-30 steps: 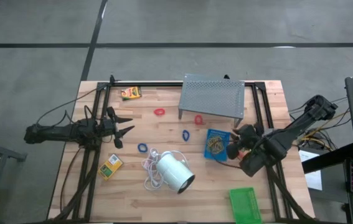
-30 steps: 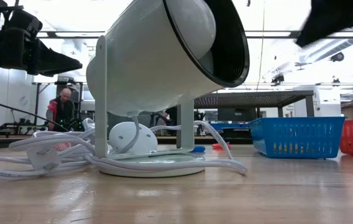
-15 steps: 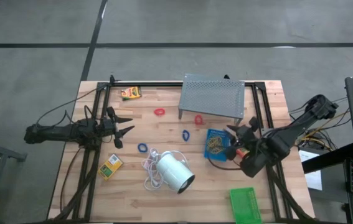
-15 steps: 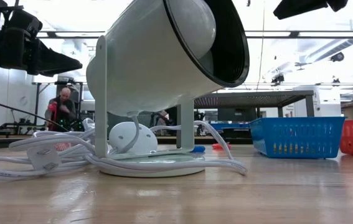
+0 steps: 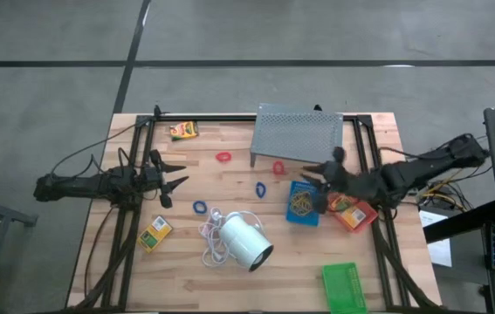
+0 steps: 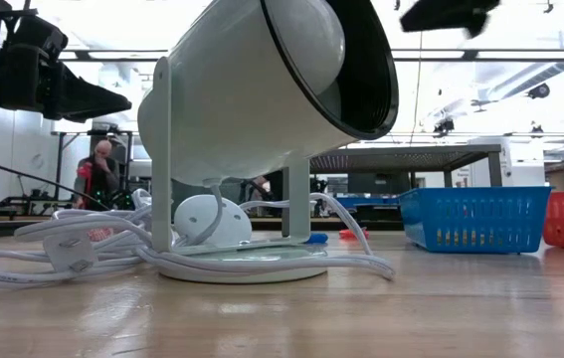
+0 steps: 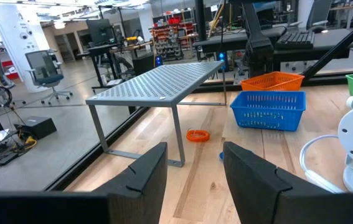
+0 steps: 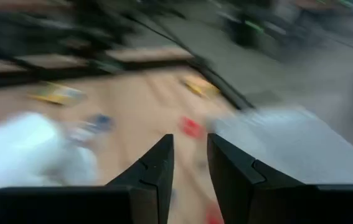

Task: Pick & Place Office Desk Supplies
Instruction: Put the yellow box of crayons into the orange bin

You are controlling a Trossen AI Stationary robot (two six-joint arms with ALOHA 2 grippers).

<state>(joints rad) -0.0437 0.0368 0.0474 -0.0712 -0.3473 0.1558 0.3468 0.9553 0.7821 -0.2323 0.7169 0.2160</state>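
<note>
My left gripper (image 5: 180,174) (image 7: 195,162) hangs open over the table's left part, touching nothing. My right gripper (image 5: 324,167) (image 8: 190,155) is open in the air beside the grey stand's (image 5: 299,135) near right corner, just beyond the blue tray (image 5: 302,202), which holds tan rubber bands. The red tray (image 5: 352,212) lies right of the blue one, and the green tray (image 5: 343,288) lies near the near edge. Red loops (image 5: 223,157) (image 5: 278,167), blue loops (image 5: 261,188) (image 5: 199,208) and yellow boxes (image 5: 183,131) (image 5: 154,233) lie flat on the wood.
A white lamp (image 5: 245,242) with coiled white cord (image 5: 212,231) lies at the table's middle near side, filling the low view (image 6: 262,99). The arms' black frame rails (image 5: 125,218) run along both table sides. A person (image 6: 93,174) is in the room far behind.
My right gripper has risen from over the red tray and swung toward the far edge and the left, stretching out toward the grey stand; the red tray now shows uncovered. The left arm and the things on the table have kept still.
</note>
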